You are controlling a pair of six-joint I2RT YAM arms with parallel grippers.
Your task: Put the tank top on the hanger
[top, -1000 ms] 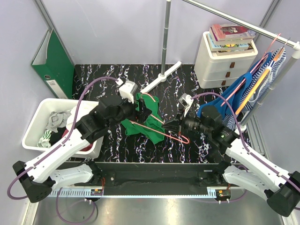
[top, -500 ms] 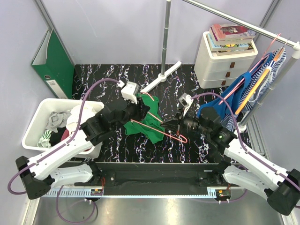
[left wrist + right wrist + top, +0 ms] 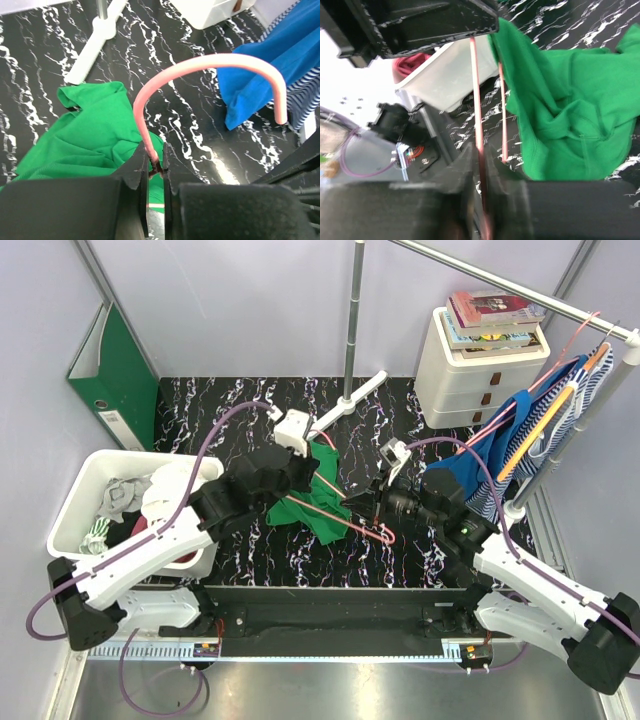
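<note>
Tank top (image 3: 318, 523) is lying crumpled on the table (image 3: 210, 405), partly hidden behind the left gripper (image 3: 155, 167), which is clamping one pink hanger (image 3: 210, 62) below its hook; right gripper (image 3: 482, 167) is clamping its bar.

The bright green tank top (image 3: 300, 508) lies crumpled on the black marbled desk (image 3: 200, 400). The thin pink wire hanger (image 3: 210, 62) is raised and tilted, its wires crossing the fabric and its curved hook clear of it.

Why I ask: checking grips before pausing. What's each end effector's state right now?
Left end effector: closed on the pink hanger, just below its hook.
Right end effector: closed on the same hanger's wire.
</note>
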